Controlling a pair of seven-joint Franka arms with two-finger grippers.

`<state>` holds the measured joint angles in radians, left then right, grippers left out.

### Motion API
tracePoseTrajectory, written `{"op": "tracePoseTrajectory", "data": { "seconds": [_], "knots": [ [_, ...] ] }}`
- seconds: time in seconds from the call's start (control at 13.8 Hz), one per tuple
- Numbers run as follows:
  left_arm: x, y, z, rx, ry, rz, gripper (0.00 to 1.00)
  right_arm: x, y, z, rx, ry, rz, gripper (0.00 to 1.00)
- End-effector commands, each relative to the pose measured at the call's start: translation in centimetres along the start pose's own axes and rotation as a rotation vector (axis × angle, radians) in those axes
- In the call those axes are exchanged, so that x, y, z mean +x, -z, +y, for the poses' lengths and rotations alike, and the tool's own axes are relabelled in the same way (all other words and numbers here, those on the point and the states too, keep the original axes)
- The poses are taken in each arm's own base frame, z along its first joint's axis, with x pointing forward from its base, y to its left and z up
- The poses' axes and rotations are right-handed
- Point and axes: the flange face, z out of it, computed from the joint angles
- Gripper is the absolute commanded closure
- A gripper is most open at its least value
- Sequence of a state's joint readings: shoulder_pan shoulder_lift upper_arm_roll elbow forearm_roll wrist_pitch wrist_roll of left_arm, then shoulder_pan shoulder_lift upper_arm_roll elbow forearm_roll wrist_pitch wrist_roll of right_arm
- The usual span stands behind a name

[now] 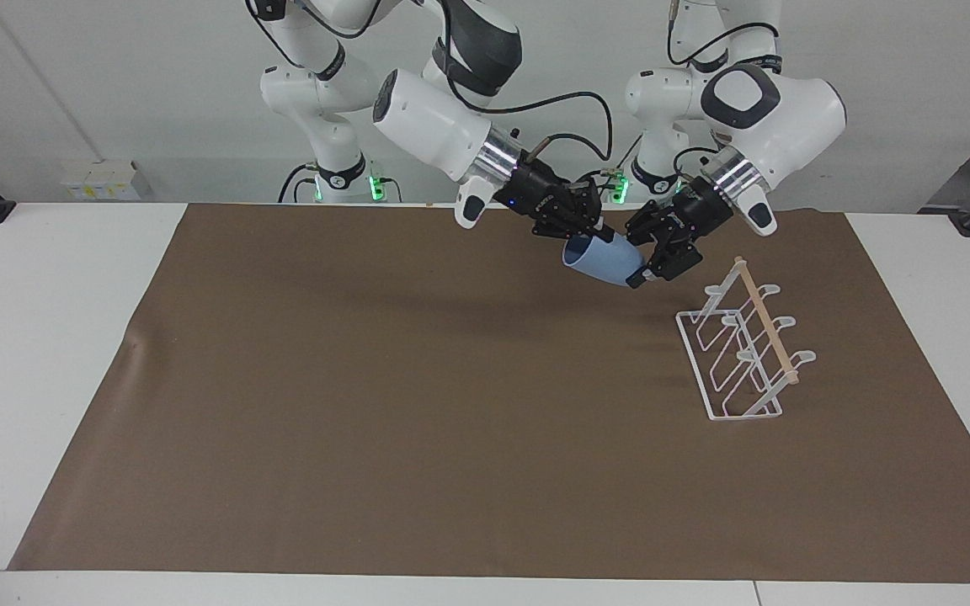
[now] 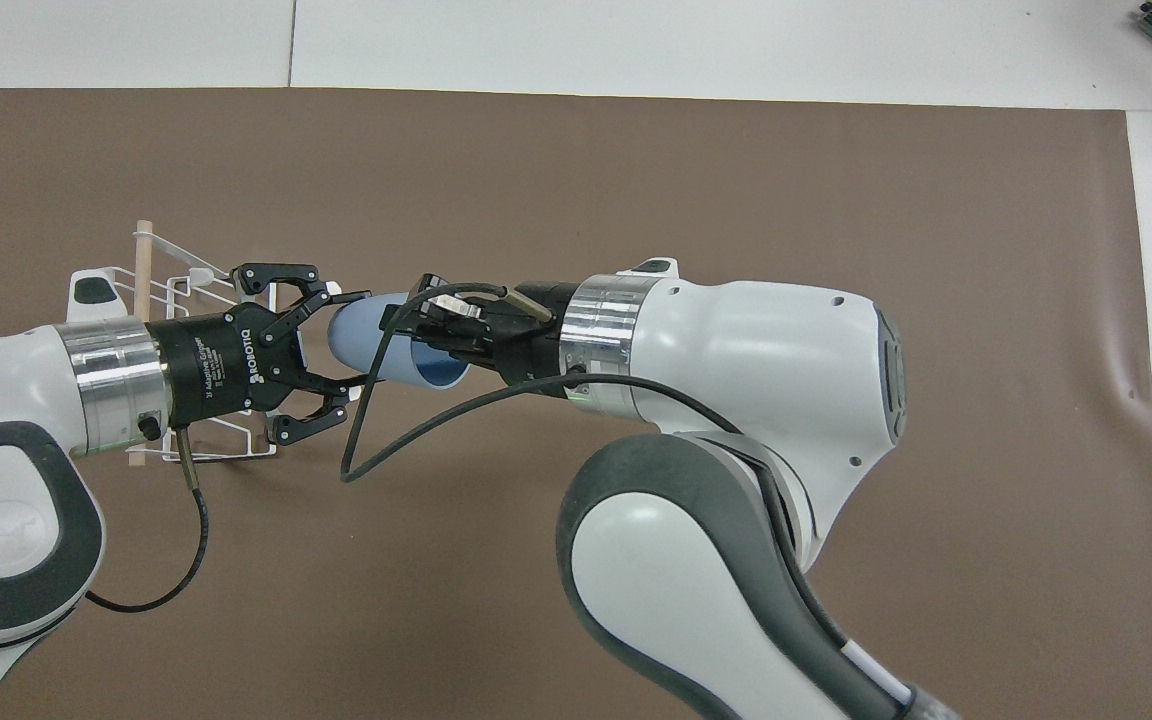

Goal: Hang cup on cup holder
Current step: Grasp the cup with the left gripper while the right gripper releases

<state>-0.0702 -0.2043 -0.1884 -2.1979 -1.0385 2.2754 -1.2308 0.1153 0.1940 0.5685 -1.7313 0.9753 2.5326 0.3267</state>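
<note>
Light blue plastic: the cup [image 1: 602, 262], a tapered tumbler without handle, is held in the air on its side over the brown mat [image 1: 367, 404], between the two claws. Its long axis is laid roughly level, the open mouth turned toward the right arm's end of the surface [image 1: 39, 353], the closed base toward the left arm's end and tipped slightly down.

Right claw [image 1: 593, 238]: closed on the rim at the mouth, one finger seen inside the cup in the overhead view. Left claw [image 1: 638, 271]: closed partway about the base end, fingertips pressed against the tapered wall. The cup is thus gripped at both ends at once; a hand-over from right to left is judged to be in progress.

White wire and pale wood: the cup holder [image 1: 739, 353] is stood on the mat toward the left arm's end, partly covered by the left claw in the overhead view and not touched by it in the facing view. Its prongs are slanted upward, with the dowel [image 1: 767, 322] along the top.

The holder lies on the left arm's side of the cup, base end leading, so the left arm is the nearer. For hanging, the mouth is judged to need turning down onto a prong once the right claw is released.
</note>
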Motion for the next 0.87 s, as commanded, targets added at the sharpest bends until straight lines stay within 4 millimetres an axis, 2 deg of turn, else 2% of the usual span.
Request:
{"op": "tracePoseTrajectory", "data": {
  "seconds": [0.0, 0.07, 0.44, 0.58, 0.8],
  "knots": [
    [-0.2, -0.3, -0.2, -0.003, 0.021, -0.006, 1.00, -0.1, -0.2, 0.1, 0.005, -0.018, -0.005, 0.72],
    [-0.1, -0.2, -0.2, -0.003, 0.021, -0.005, 1.00, -0.2, -0.4, 0.5, -0.002, -0.027, -0.006, 0.51],
    [0.4, 0.1, 0.0, 0.004, -0.017, 0.049, 1.00, -0.1, -0.3, 0.8, -0.008, -0.030, -0.003, 0.40],
    [0.8, 0.5, 0.2, 0.024, -0.085, 0.131, 1.00, 0.0, -0.3, 0.9, -0.008, -0.031, -0.002, 0.37],
    [1.1, 2.1, 1.4, 0.049, -0.215, 0.296, 1.00, 0.1, -0.3, 1.0, -0.009, -0.031, -0.001, 0.31]
  ]
}}
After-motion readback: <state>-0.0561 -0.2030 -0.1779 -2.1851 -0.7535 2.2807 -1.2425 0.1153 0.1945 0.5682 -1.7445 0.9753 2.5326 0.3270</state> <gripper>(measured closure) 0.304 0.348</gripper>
